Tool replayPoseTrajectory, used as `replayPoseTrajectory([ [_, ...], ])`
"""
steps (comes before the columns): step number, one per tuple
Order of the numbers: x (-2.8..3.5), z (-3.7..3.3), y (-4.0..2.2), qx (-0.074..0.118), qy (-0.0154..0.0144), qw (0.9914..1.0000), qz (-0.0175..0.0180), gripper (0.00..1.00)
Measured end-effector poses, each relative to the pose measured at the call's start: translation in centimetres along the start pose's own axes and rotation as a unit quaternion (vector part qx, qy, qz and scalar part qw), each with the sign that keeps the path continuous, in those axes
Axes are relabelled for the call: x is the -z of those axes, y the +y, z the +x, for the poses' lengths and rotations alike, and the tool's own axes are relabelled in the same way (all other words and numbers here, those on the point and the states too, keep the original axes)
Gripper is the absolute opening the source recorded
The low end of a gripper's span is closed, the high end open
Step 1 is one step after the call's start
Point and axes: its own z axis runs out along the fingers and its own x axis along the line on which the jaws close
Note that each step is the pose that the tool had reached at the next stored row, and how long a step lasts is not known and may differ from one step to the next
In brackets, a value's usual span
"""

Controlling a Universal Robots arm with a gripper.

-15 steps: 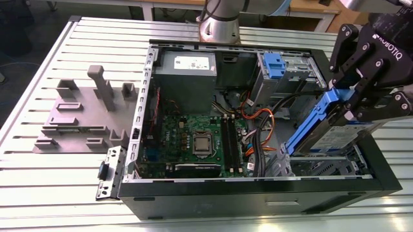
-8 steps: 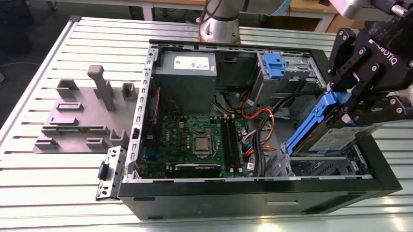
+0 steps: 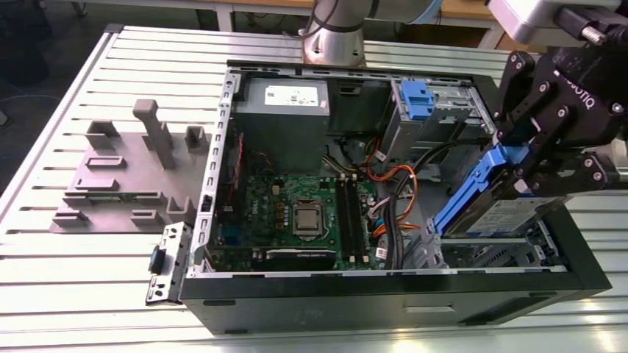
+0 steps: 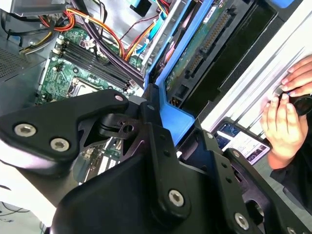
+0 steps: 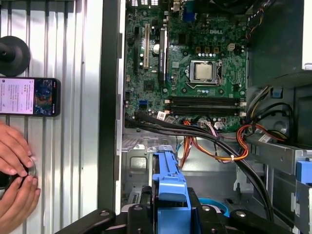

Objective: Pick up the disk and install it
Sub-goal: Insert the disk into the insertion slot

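Right, the tool [image 3: 546, 175] is clamped on the disk [image 3: 502, 213], pinching its blue frame [image 3: 469, 193] near the upper end, so the load hangs below the grip. The disk is held up and tilted. Its long axis runs from the tool down toward the exterior view's left, and its lower end dips inside the open computer case [image 3: 393, 283] at the corner on the exterior view's right.

Here's the relation that matters: just under that low end sits the metal drive cage [image 3: 490, 254], already touching it as far as I can judge. Seating the disk turns on how its slant lines up with the cage's opening.

Further out, the motherboard [image 3: 294, 213] lies flat in the middle of the case, with orange and black cables [image 3: 387, 198] between it and the disk. The case rests on the slatted bench [image 3: 98, 279].

Now the extras. The second wrist view catches the disk's green circuit-board underside [image 4: 195, 48], which the exterior view hides, plus a person's hand [image 4: 282, 122] over the bench beside the case. The first wrist view looks along the blue frame edge-on, with a phone [image 5: 29, 96] lying on the bench.
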Motion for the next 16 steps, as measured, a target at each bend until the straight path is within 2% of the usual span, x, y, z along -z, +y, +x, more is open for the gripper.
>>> replayPoseTrajectory([
  [16, -1.61, 0.19, 0.00, 0.000, 0.0000, 1.00000, 0.0000, 0.36],
])
